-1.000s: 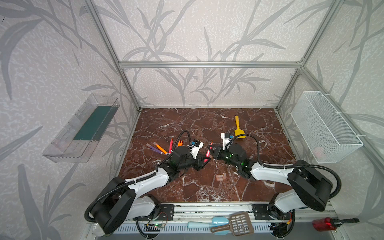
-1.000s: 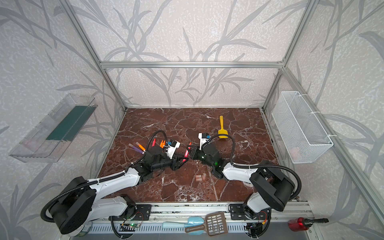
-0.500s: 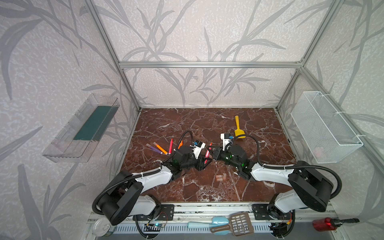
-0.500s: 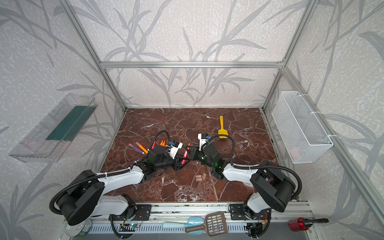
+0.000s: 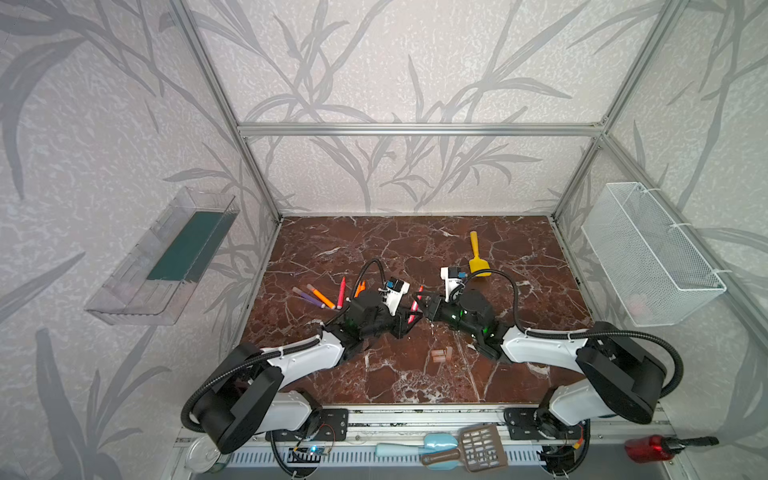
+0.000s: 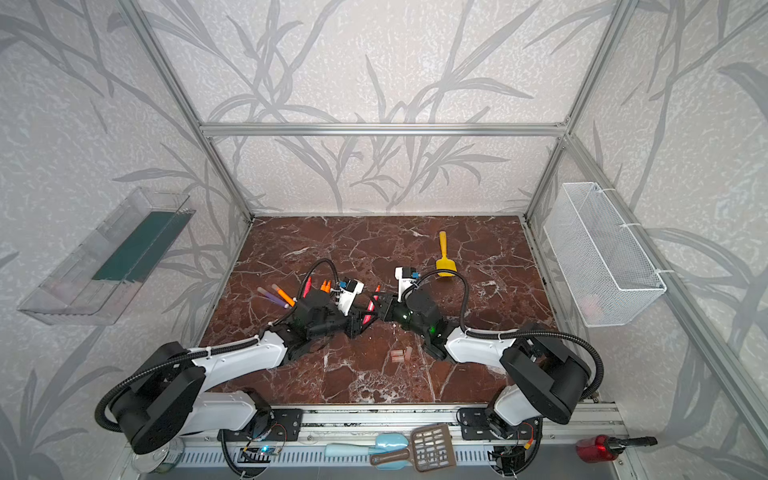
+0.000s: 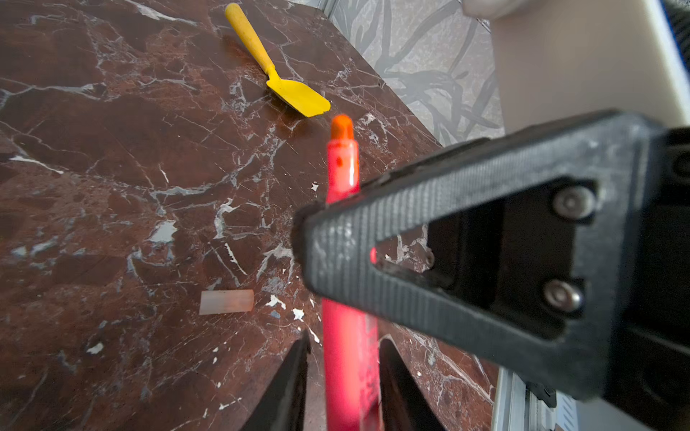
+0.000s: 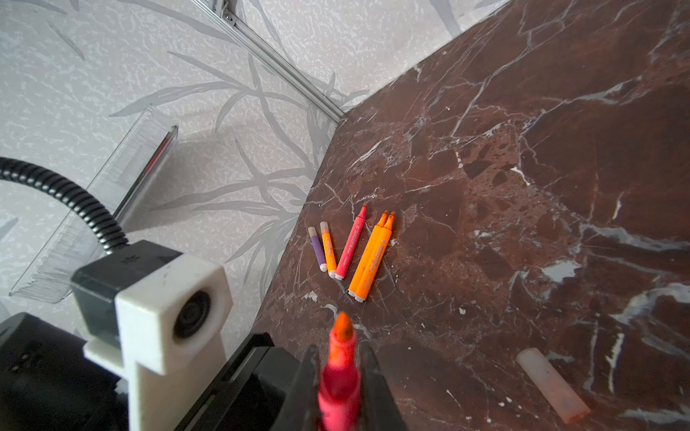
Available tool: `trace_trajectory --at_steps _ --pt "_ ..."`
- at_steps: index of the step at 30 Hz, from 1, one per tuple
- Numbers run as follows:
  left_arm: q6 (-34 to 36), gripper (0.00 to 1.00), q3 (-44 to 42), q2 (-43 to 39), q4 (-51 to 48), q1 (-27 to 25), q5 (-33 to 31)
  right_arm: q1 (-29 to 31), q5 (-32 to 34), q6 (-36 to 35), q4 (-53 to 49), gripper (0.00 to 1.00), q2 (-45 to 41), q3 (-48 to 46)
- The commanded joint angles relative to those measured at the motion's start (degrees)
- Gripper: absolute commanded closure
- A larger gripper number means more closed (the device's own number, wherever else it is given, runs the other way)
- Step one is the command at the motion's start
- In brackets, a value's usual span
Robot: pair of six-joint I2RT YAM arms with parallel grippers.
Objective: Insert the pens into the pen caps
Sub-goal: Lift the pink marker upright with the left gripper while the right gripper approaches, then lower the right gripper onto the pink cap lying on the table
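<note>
Mid-table, a red-pink pen point(image 5: 415, 305) point(image 6: 371, 309) hangs between both grippers. My right gripper point(image 8: 338, 358) is shut on the pen point(image 8: 338, 373) just below its orange tip. My left gripper point(image 7: 345, 343) stands open round the pen's lower body point(image 7: 347, 373), with a gap on one side. The right gripper's finger point(image 7: 448, 242) crosses in front of the pen. A purple pen point(image 8: 318, 250), three orange pens point(image 8: 371, 257) and a red-pink pen point(image 8: 351, 246) lie at the left. Three pen caps point(image 5: 440, 354) lie in front of the grippers.
A yellow toy shovel point(image 5: 477, 259) point(image 7: 283, 74) lies behind the right gripper. A wire basket point(image 5: 648, 253) hangs on the right wall and a clear tray point(image 5: 166, 257) on the left wall. Scoops point(image 5: 457, 446) lie on the front rail.
My left arm has slid to the right toward the held pen and its jaws have narrowed round the pen's body. The right gripper has kept its grip and place.
</note>
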Motion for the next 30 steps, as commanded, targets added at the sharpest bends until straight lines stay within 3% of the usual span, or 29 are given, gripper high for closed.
trace_trajectory --at_steps 1,6,10,12,14,17,24,30 --pt "0.0 0.68 2.0 -0.9 0.4 -0.2 -1.5 0.7 0.7 -0.2 0.7 1.0 -0.7 -0.2" --pt "-0.7 0.76 2.6 0.0 1.3 -0.2 -2.3 0.9 0.6 0.3 2.7 1.0 -0.4 -0.8" --pt "-0.8 0.88 2.8 0.1 1.1 -0.2 -3.3 1.0 0.7 -0.3 0.8 1.0 -0.6 -0.2" --pt "-1.2 0.94 2.3 -0.1 1.5 -0.1 -5.1 0.9 1.1 -0.8 1.3 0.89 -0.5 -0.7" --pt "-2.0 1.0 2.3 -0.2 -0.3 -0.1 -9.3 1.0 2.3 -1.2 1.0 0.69 -1.0 -1.3" --pt "-2.8 1.0 3.3 -0.5 -7.1 0.5 -16.6 1.0 5.3 -3.5 -1.6 0.51 -3.4 -1.9" --pt "-4.2 1.0 -3.2 -5.5 -8.5 2.3 -24.1 0.9 15.3 -14.3 -20.1 0.38 -13.8 -3.1" --pt "-6.3 1.0 -6.2 -11.2 -9.6 2.7 -28.1 0.9 18.7 -23.8 -33.5 0.38 -13.1 2.4"
